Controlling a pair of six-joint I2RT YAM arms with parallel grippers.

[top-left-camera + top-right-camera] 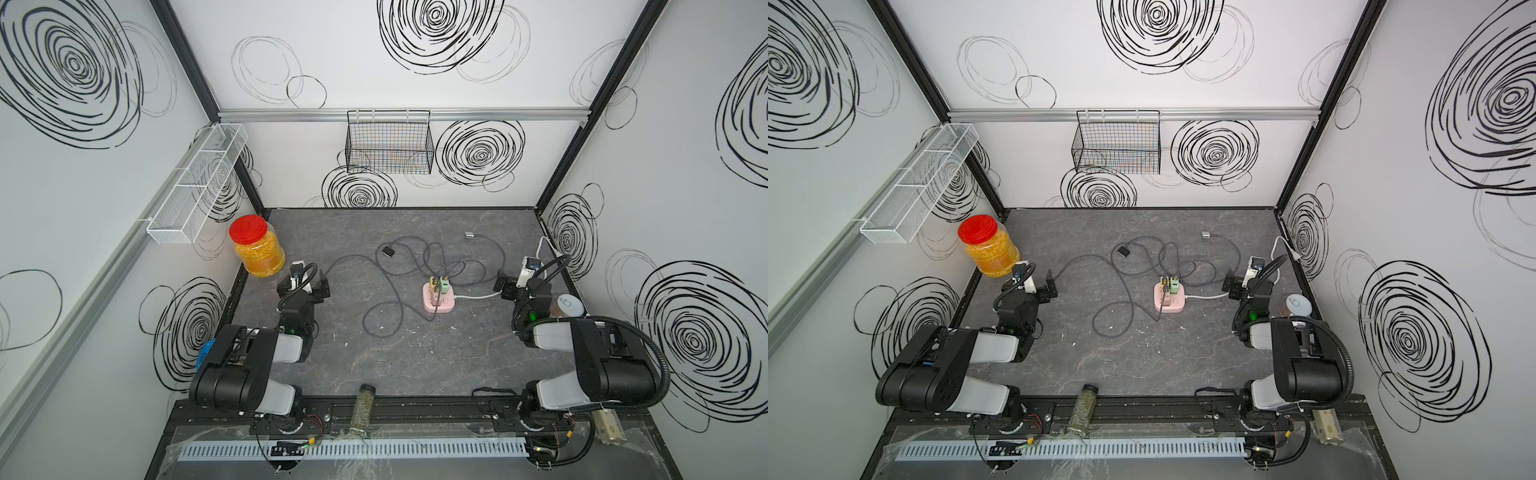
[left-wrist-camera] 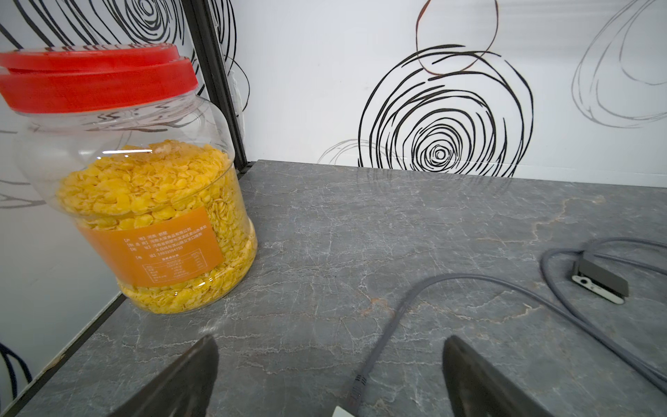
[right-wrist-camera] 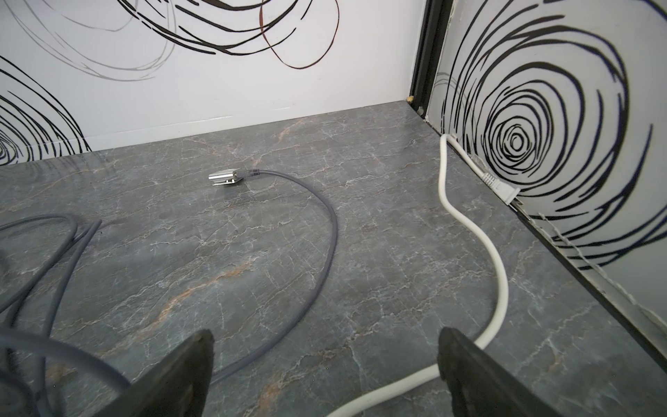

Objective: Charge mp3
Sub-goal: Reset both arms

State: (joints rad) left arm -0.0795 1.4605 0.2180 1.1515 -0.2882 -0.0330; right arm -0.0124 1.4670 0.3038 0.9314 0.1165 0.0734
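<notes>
The left claw (image 2: 330,341) and right claw (image 3: 325,334) are hanging wide and empty, the left straddling a loose grey cable end (image 2: 358,384), likely to grasp it, while the dark mp3 (image 2: 601,283), seemingly unplugged, is lying farther back on the worktop (image 1: 415,365)

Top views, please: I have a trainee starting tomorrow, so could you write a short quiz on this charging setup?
1. True or false: the left gripper is clamped on the gray cable.
2. What colour is the lid of the jar in the table's far corner? A blue, B red, C green.
3. Fill in: the white cord runs from the side wall to the ___ power strip.

Key: 1 false, its jaws stand wide open and the cable lies on the table. 2 B. 3 pink.
</notes>
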